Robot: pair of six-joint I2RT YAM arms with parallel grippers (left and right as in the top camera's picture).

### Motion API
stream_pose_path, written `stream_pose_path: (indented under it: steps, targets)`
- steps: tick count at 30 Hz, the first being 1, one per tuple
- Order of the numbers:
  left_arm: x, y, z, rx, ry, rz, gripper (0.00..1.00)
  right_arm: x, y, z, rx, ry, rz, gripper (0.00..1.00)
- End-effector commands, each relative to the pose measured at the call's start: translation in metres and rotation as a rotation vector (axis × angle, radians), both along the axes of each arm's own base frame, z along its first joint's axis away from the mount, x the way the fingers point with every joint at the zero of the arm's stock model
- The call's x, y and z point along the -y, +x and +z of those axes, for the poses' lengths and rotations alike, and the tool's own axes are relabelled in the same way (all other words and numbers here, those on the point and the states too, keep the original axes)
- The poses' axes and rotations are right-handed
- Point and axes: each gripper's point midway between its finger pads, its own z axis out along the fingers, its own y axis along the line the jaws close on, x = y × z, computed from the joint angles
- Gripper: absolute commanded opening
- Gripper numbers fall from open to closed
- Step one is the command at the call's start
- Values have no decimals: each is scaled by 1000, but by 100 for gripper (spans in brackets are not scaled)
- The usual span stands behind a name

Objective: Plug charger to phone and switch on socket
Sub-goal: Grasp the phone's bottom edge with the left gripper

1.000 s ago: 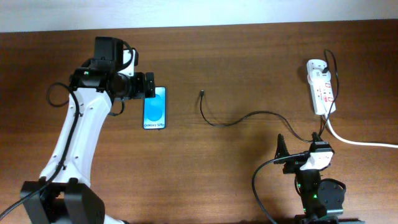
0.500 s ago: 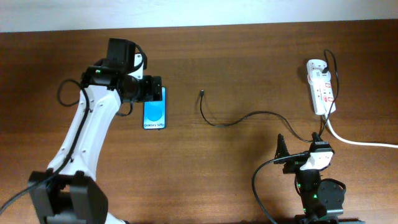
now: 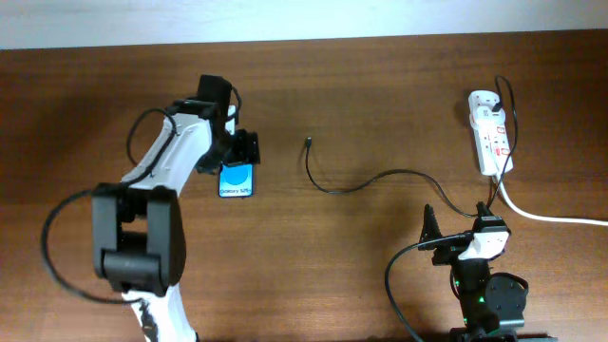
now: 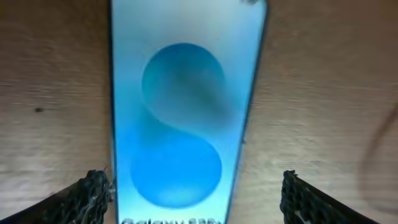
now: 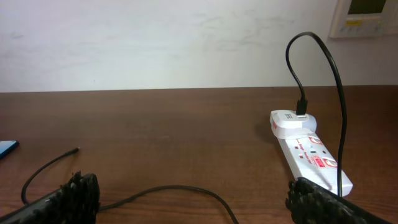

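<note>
Left tool (image 4: pixel 196 193) has swung over the phone (image 4: pixel 186 112), released and straddling it. Right tool (image 5: pixel 196 196), far right of the phone, rests released.

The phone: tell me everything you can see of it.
The phone is a black-framed rectangle, its screen lit bright blue with two darker circles and dark "Galaxy S25" text at its lower edge. It lies flat, face up, on the wooden table. The open left gripper hangs over it, fingers flanking its sides.
</note>
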Motion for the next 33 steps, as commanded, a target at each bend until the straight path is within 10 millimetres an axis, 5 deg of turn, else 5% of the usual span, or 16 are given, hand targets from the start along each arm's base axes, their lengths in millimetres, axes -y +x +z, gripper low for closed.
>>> stream_pose_path:
  steps: [1, 12, 22, 28, 33]
  targets:
    - [0, 4, -28, -37, 18, 11, 90, -3, 0, -2, 0, 5, 13, 99]
    - [-5, 14, -39, -7, 67, -87, 91, -3, 0, -2, 0, 5, 13, 99]
    - [-11, 38, -3, 55, 132, -158, 91, -3, 0, -2, 0, 5, 13, 98]
    - [-3, 26, -34, -24, 92, -174, 90, -3, 0, -2, 0, 5, 13, 98]
    - [-1, 24, -38, -35, 81, -177, 90, -3, 0, -2, 0, 5, 13, 99]
